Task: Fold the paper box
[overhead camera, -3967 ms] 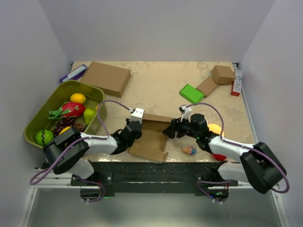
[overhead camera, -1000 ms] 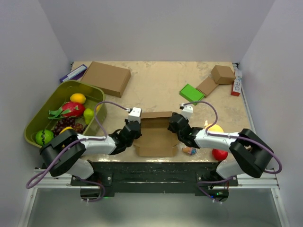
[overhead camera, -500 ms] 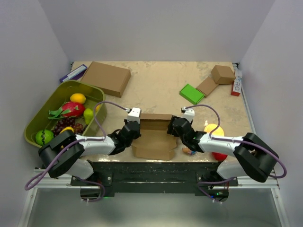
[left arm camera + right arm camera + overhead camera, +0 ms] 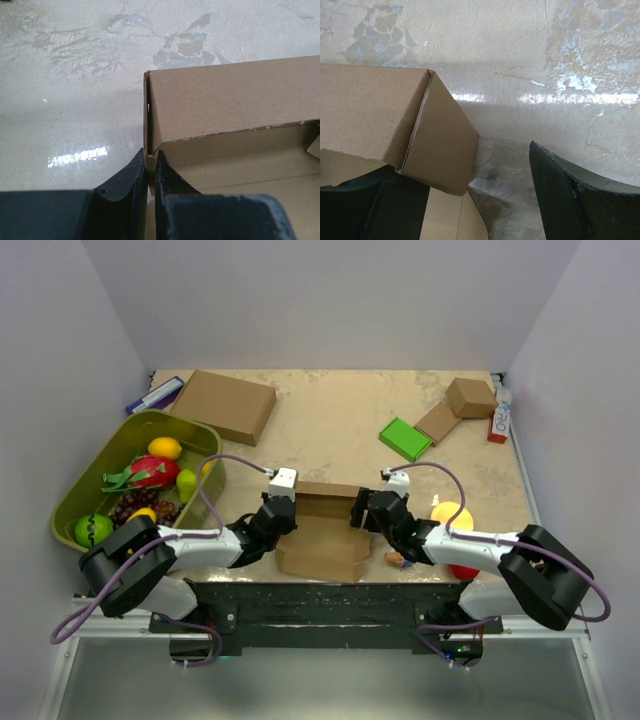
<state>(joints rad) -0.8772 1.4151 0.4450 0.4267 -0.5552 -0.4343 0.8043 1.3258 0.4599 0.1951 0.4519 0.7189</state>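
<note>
While your left claw (image 4: 150,165) pinches the left wall of the plain brown cardboard paper box (image 4: 322,540) at the near edge of the beige worktop (image 4: 330,430), your right claw (image 4: 470,192) gapes empty astride its right wall. Walls stand, and closing seemingly remains.

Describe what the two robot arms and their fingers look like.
The left arm and the right arm have white segments between bulky black joints. A purple cable loops along each, and a white block tops each wrist. The fingers are matte black, tapered.
</note>
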